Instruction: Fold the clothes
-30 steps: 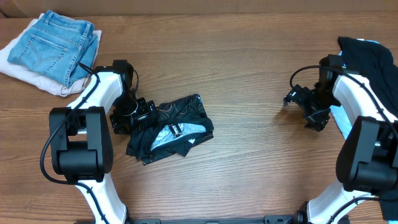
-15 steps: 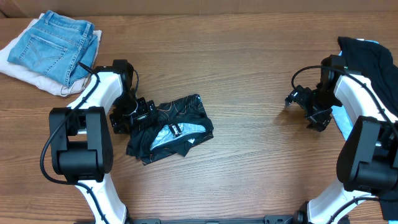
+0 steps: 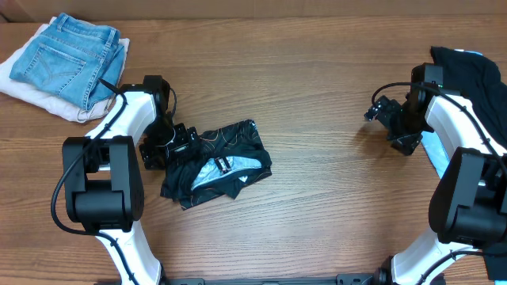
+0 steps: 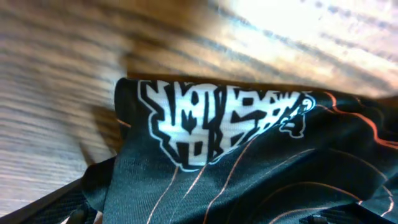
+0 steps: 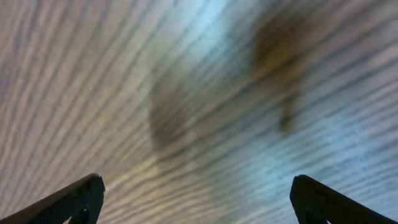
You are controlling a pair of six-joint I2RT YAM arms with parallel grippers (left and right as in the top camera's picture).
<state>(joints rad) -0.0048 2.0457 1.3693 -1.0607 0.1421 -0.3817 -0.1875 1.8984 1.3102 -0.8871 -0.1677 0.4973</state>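
Observation:
The black jersey [image 3: 220,162] with thin orange lines lies crumpled into a small bundle on the wooden table, left of centre. My left gripper [image 3: 176,145] is low at its left edge. In the left wrist view the jersey [image 4: 249,180] with its white lettering fills the lower frame and lies across the jaws. The finger parts show far apart at the bottom corners, so the jaws look open. My right gripper [image 3: 379,111] hovers far to the right, open and empty, with only bare wood between its fingers [image 5: 199,199].
Folded blue jeans [image 3: 71,51] lie on a white cloth [image 3: 24,91] at the far left corner. A plain black garment [image 3: 471,67] lies at the far right edge, behind my right arm.
My right gripper has moved a little toward the far side of the table. The left arm and the jersey have not moved.

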